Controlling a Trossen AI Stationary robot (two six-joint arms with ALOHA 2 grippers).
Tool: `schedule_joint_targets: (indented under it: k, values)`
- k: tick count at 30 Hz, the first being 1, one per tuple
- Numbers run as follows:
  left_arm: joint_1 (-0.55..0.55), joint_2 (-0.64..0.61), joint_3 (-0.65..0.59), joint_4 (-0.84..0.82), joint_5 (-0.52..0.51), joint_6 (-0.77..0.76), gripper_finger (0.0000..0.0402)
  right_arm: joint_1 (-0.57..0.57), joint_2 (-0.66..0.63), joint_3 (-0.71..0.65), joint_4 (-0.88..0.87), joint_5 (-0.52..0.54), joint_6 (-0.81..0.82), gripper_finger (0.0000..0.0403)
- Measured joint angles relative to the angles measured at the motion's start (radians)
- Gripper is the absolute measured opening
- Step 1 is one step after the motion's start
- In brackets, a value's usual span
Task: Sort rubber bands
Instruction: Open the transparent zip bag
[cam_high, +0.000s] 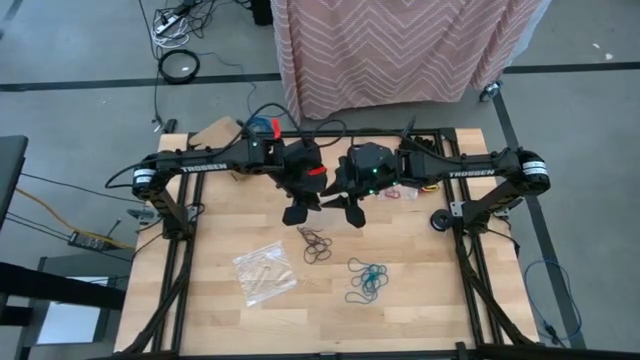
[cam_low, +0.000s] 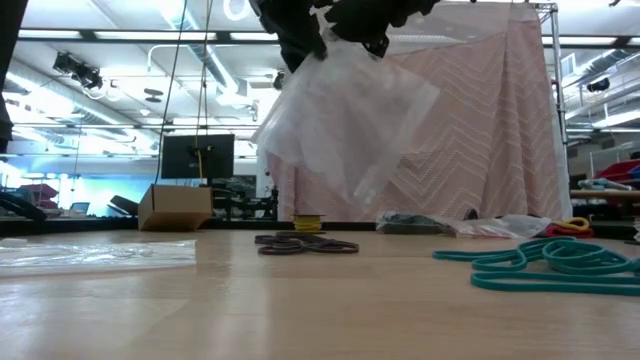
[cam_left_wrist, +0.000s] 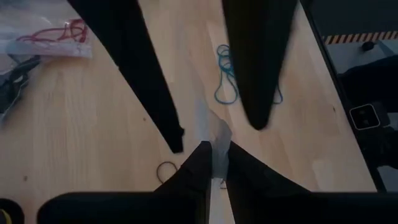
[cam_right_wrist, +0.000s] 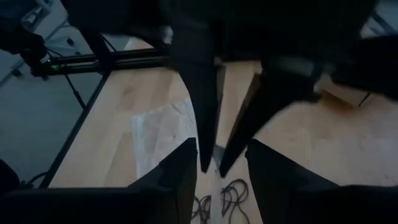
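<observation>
We see both grippers raised above the middle of the table (cam_high: 420, 300), facing each other. The left gripper (cam_left_wrist: 213, 155) is pinching the edge of a clear plastic bag (cam_low: 345, 115) that hangs in the air; the right gripper (cam_right_wrist: 217, 152) has its fingers spread, around the left one's tips. Dark rubber bands (cam_high: 316, 244) lie on the table below, teal rubber bands (cam_high: 367, 279) just beside them, another flat bag (cam_high: 265, 270) near
</observation>
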Motion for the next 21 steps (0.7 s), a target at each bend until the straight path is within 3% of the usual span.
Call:
schedule_joint_targets:
  k: [4, 10, 13, 17, 21]
  values:
    - [0.000, -0.001, 0.021, 0.001, -0.002, 0.000, 0.0044, 0.000, 0.000, -0.001, -0.004, 0.001, 0.018, 0.0108]
    - [0.000, -0.001, 0.037, -0.006, -0.004, -0.001, 0.0044, 0.000, 0.000, -0.001, -0.014, 0.002, 0.018, 0.0014]
    - [0.000, -0.001, 0.037, -0.009, -0.007, 0.001, 0.0044, -0.001, 0.000, -0.001, -0.017, -0.017, 0.066, 0.0004]
    - [-0.004, -0.003, 0.022, 0.003, -0.035, 0.029, 0.0043, -0.010, 0.002, -0.002, 0.005, -0.118, 0.092, 0.0001]
    - [-0.021, -0.001, -0.003, -0.013, -0.187, 0.085, 0.0035, -0.007, 0.001, -0.001, 0.057, -0.209, 0.114, 0.0000]
